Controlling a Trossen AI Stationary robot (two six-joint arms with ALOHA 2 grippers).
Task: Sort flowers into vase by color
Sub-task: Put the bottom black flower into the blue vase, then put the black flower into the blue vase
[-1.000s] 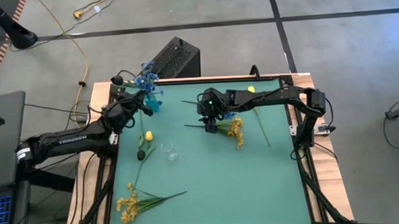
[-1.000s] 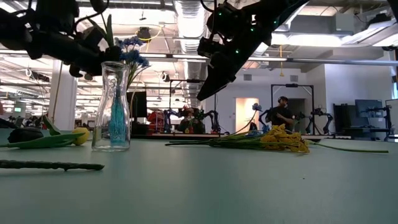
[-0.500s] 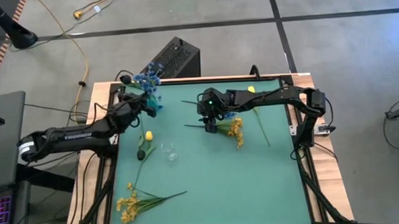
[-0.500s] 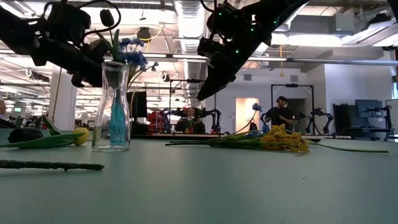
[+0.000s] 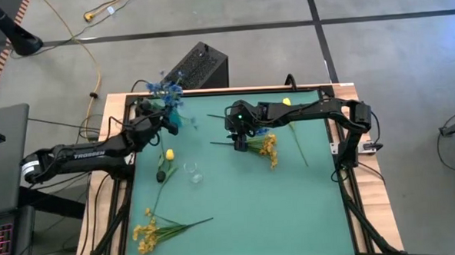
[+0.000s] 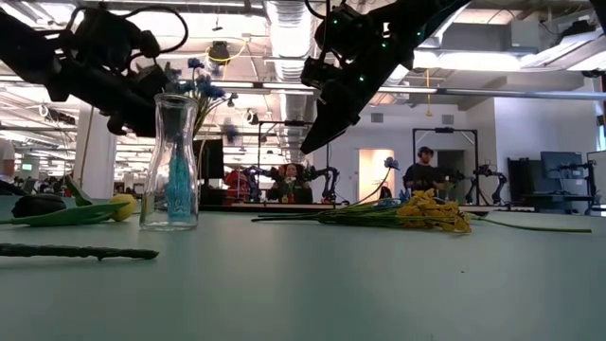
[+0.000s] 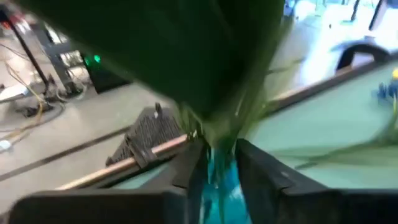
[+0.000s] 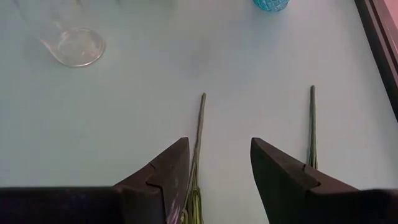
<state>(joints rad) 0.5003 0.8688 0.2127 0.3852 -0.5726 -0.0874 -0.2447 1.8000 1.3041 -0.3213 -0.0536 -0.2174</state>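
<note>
1. Green table [image 5: 293, 209] in an open workshop with a grey floor. People stand far behind it in the low view.
2. Left fingers [image 7: 189, 171] are a little apart, and green stalks run through the gap. The left gripper [image 5: 168, 119] sits right at the mouth of the teal vase [image 6: 176, 161].
3. Blue spray [image 6: 199, 85] stands in that vase. Its blossoms fan out just above and past the left fingers.
4. Right fingers [image 8: 283, 171] are part open and hold nothing. The right gripper [image 5: 240, 142] hangs above the table and touches no flower.
5. Bare stem ends lie directly under the right fingers. One thin stalk [image 8: 199, 134] runs between them.
6. Yellow spray bunch [image 5: 268, 147] lies flat just beside the right fingers.
7. Single yellow bud stem [image 5: 167, 155] lies flat near the left fingers, towards the table's middle.
8. Small clear glass vessel [image 5: 193, 173] sits just beyond that bud, between the two grippers.
9. Second yellow bud stem [image 5: 286, 102] lies beyond the right fingers, towards the right arm's base.
10. Another yellow spray [image 5: 147, 231] lies well apart from both grippers, at the table's near left corner.
</note>
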